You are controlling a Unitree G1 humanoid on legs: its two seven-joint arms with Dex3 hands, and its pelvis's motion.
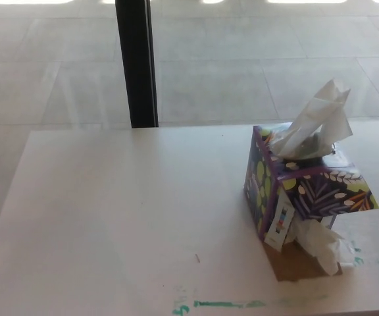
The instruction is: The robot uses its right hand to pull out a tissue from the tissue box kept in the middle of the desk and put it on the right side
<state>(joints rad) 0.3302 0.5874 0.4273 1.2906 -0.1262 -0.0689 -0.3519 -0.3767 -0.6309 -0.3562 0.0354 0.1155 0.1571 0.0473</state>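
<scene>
Neither of my hands appears in the head view, so their state cannot be told. The tissue box (304,191) stands on the desk (124,217), right of centre, with a tissue (318,122) standing up from its top. A crumpled tissue (324,245) lies under its raised front flap.

The tabletop (110,217) runs out of frame at 3 and 6 o'clock, so its right edge and part of its near edge go unseen. The tissue box (308,194) hides the 12 o'clock end of the crumpled tissue (324,245). Green marks (226,304) at 6 o'clock are too smeared to read.
</scene>
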